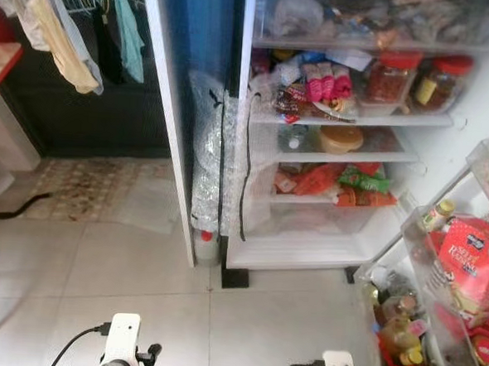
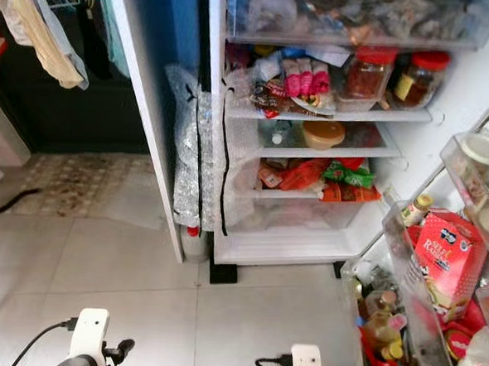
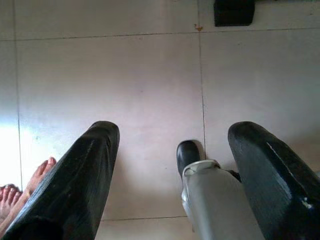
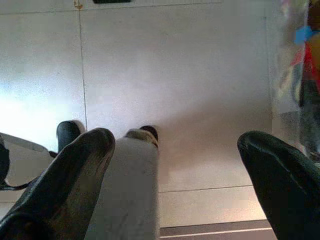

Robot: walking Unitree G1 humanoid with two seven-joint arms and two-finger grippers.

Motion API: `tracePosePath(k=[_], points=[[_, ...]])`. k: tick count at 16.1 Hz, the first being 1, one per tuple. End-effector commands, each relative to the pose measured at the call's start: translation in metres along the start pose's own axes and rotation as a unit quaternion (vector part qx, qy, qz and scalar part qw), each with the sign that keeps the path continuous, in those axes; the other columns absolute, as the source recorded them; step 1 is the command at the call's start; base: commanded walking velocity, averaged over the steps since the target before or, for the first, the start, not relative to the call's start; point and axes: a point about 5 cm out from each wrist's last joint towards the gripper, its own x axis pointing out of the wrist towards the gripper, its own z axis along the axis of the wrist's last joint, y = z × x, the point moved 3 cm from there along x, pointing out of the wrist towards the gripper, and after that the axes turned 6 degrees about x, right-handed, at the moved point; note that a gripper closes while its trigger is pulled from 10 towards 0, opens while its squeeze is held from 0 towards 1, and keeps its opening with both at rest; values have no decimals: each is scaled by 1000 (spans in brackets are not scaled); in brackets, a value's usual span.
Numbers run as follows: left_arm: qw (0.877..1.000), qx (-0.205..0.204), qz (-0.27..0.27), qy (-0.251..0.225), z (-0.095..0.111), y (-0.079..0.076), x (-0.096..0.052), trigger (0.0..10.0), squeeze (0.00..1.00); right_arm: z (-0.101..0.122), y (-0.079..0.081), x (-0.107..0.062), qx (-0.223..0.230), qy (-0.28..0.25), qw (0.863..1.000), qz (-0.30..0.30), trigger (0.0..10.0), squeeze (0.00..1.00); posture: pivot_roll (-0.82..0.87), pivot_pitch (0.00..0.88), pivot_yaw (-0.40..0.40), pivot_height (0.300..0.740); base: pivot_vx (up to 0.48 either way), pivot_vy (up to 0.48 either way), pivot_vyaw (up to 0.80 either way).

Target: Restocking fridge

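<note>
**Fridge open, both arms hanging low over the tiles**

While the fridge (image 1: 324, 238) stands open ahead, its door swung out on the robot's right, both arms hang low, grippers pointing down at the floor (image 1: 140, 268).

- Left gripper (image 3: 170, 165): fingers spread wide, nothing between them; pale tiles beneath, the robot's own leg and dark foot showing in the gap. A person's bare toes (image 3: 10, 192) at the frame edge.
- Right gripper (image 4: 175, 170): fingers spread wide, empty; tiles beneath, door bins at one side.
- Fridge shelves crowded: two red-lidded jars (image 1: 413, 77) on an upper shelf, pink packets (image 1: 325, 82) beside them, a tan lidded tub (image 1: 341, 137) one shelf down, orange and green packets (image 1: 344, 182) below that.
- Door bins: a red carton (image 1: 470, 261), small bottles and jars (image 1: 397, 329) lower down.
- Bubble wrap (image 1: 213, 160) bundled against the fridge's left side, black cord hanging over it.
- Clothes (image 1: 71, 31) on a rack, far left.
</note>
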Motion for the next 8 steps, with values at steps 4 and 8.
tracePosePath(k=[4,8], points=[[1000,1,-3,16,-8,1,-2,10000,0,-6,-3,-1,3,10,1000,-7,10000,0,-85,70,-25,722,0,0,-394],[1000,-1,-3,17,-9,1,-2,10000,0,-7,-3,-1,2,13,1000,-6,10000,0,-87,78,-25,722,0,0,-784]])
